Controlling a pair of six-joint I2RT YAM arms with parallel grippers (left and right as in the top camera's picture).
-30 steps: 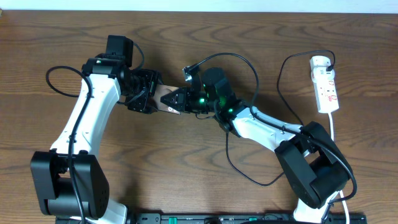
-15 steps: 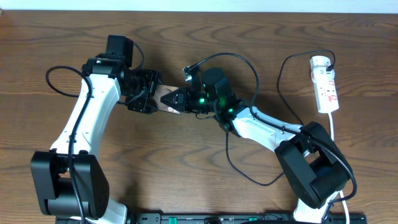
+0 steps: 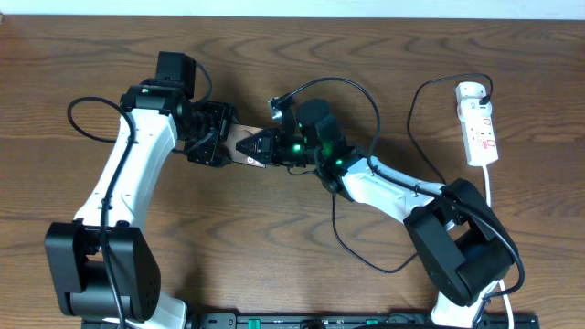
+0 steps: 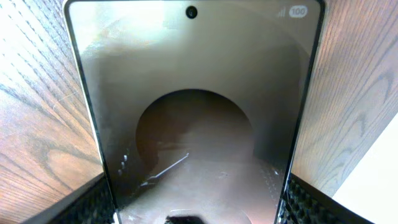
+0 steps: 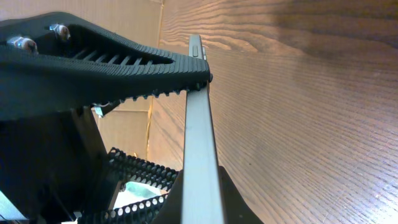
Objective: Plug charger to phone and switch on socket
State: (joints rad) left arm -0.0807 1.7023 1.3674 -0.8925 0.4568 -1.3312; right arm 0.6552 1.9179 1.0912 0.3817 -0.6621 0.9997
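The phone (image 3: 240, 143) is held above the table between both grippers. In the left wrist view its glossy screen (image 4: 199, 93) fills the frame, camera hole at the far end. My left gripper (image 3: 227, 144) spans its width, ribbed pads (image 4: 314, 202) against both long edges. My right gripper (image 3: 266, 144) is shut on the phone's thin edge (image 5: 198, 124) from the other end. The white socket (image 3: 478, 123) lies at the far right. The charger's black cable (image 3: 413, 114) leaves its top end. I cannot make out the plug tip.
A black cable (image 3: 334, 80) arches behind the right gripper, and another loop (image 3: 352, 256) lies near the front. The socket's white cord (image 3: 490, 196) runs toward the front edge. The left arm's cable (image 3: 73, 119) bulges to the left.
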